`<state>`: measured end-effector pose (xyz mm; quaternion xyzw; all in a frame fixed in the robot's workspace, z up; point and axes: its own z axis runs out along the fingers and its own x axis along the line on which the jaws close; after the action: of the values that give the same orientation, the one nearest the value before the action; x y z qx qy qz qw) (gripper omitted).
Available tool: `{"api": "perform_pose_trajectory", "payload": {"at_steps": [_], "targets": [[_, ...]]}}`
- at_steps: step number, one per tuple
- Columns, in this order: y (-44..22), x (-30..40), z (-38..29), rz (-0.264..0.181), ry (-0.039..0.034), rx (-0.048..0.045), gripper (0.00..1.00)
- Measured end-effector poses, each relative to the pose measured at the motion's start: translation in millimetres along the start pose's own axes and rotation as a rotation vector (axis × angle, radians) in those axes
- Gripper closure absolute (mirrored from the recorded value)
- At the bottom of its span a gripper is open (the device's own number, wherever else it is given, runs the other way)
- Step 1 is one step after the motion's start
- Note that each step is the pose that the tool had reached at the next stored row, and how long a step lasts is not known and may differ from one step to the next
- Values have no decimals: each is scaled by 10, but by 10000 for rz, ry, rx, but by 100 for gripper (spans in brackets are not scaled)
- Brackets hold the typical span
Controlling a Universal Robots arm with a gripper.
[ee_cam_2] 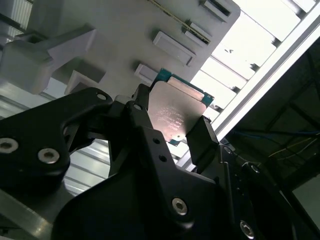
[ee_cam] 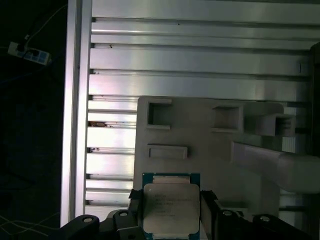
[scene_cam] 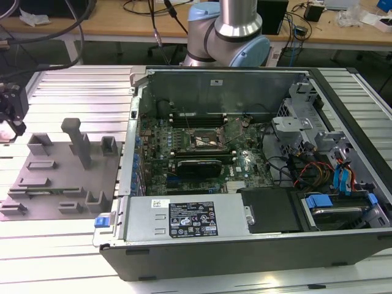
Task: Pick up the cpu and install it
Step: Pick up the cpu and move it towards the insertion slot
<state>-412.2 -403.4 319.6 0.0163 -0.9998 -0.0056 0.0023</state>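
In both wrist views the cpu, a small square chip with a pale silvery top and a green edge, sits between two black fingers. My gripper is shut on it, one finger on each side. The chip hangs above the grey fixture tray, near one of its edges. The exterior view has the gripper at its far left, just past the tray. The black-framed motherboard socket lies inside the open computer case, far off toward the exterior view's right.
The tray carries upright posts and small pockets. The slatted aluminium table ends close to the gripper. Inside the case are a power supply, cables and drive bays. The arm's base stands behind the case.
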Motion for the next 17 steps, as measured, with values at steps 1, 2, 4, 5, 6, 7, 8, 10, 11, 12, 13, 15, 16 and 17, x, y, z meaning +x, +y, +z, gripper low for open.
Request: {"api": "perform_pose_trajectory", "payload": {"at_steps": [1,2,4,5,6,7,8,10,11,12,13,15,16,17], "targets": [[0,0,-10,0,-1,-1,45],[0,0,-15,0,-2,-1,45],[0,0,-16,0,-3,-2,45],[0,0,-18,0,-1,-1,45],[0,0,-18,0,-1,-1,45],[0,0,-19,0,-1,-1,45],[-1,-8,-21,-3,2,2,45],[-1,-24,-19,-1,-1,0,45],[-1,-26,-19,0,-1,-1,45],[0,-27,-20,2,0,0,45],[0,-29,-30,1,-1,0,45],[0,-30,-90,0,-1,0,45],[0,-30,-121,0,0,0,45],[1,-30,-150,0,-1,-1,45]]}}
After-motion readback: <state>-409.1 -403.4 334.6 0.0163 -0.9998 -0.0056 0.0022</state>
